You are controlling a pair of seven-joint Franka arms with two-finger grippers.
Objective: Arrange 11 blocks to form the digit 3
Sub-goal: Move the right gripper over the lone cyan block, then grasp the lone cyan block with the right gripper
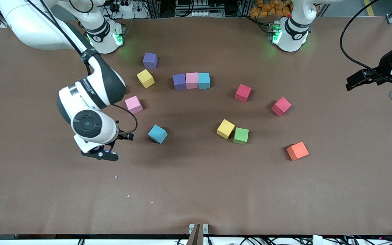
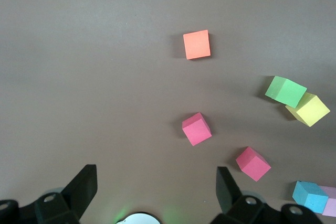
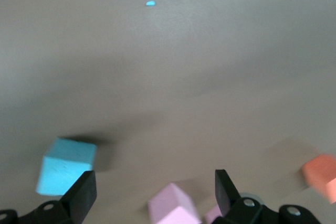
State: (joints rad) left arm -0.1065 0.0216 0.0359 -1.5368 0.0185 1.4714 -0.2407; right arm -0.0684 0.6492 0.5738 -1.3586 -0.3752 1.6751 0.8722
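Both grippers hang spread and empty: right gripper [image 1: 104,152] at lower left near a blue block [image 1: 157,133], left gripper [image 1: 354,82] at the right edge.

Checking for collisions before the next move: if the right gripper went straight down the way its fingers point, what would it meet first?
Probably bare table. The right gripper, open and empty, hangs over brown surface; the blue cube sits beside that line, though depth is uncertain.
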